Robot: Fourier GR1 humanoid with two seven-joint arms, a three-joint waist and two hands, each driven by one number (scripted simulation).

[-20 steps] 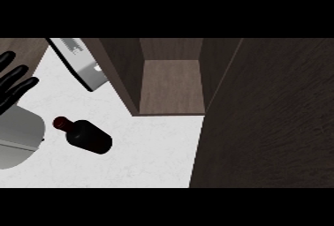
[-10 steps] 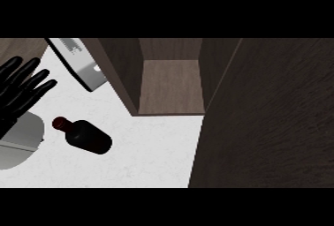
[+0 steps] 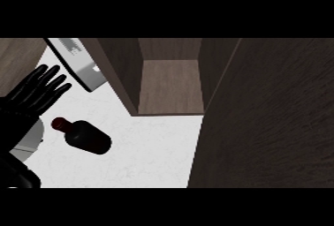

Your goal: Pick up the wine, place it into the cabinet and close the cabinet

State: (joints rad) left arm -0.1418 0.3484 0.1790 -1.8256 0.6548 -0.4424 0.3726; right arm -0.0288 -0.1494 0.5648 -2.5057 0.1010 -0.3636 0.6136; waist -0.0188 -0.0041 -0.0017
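My left hand [image 3: 36,90] hovers at nine o'clock with its fingers spread and straight, holding nothing, because the grasp is not yet made. The wine bottle [image 3: 83,137] lies on the white counter [image 3: 150,150], just below that hand at about eight o'clock, neck toward the hand. The cabinet [image 3: 166,86] stands open at twelve o'clock, its door [image 3: 267,119] swung out at three, ready to receive it.
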